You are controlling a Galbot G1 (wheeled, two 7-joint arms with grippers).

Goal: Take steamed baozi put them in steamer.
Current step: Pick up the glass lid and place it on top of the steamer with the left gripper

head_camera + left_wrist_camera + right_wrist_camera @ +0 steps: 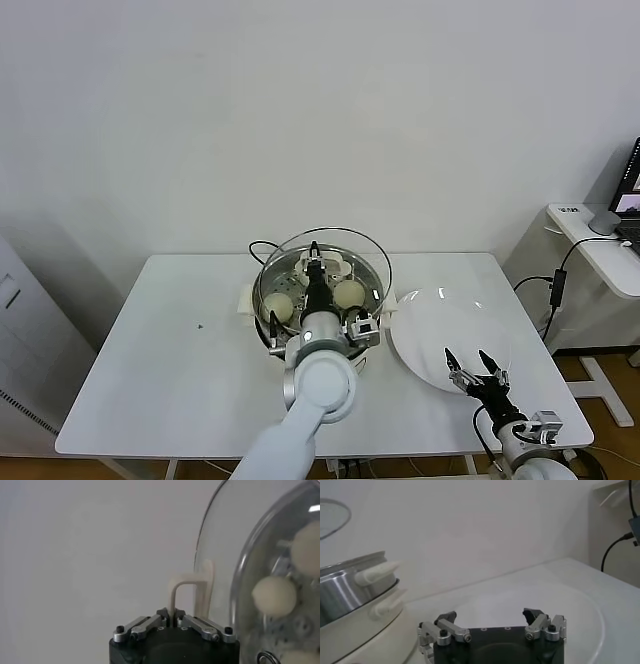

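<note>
A: Where is the left gripper (314, 258)?

B: Centre of the head view, over the steamer (372, 280). In the left wrist view its fingers (161, 616) are clamped tight on the pale handle (192, 591) of the glass lid (380, 262). The lid is tilted, held above the steamer's rim.

A: The steamed baozi?

B: Inside the steamer, seen through the glass. Head view: one bun (278, 305) at left of the arm, another (349, 293) at right. Left wrist view shows one bun (274, 596) mid-right of the frame behind the lid and parts of others at the right edge. Full count cannot be told; the arm covers part of the basket.

A: The right gripper (476, 364)?

B: Lower right of the head view, over the near edge of the white plate (430, 322). Jaws spread wide, nothing between them; right wrist view agrees.

A: Surroundings?

B: White table (170, 370); the steamer sits at its centre back, the plate just to the right of it. A black cable (258, 247) runs behind the pot.
</note>
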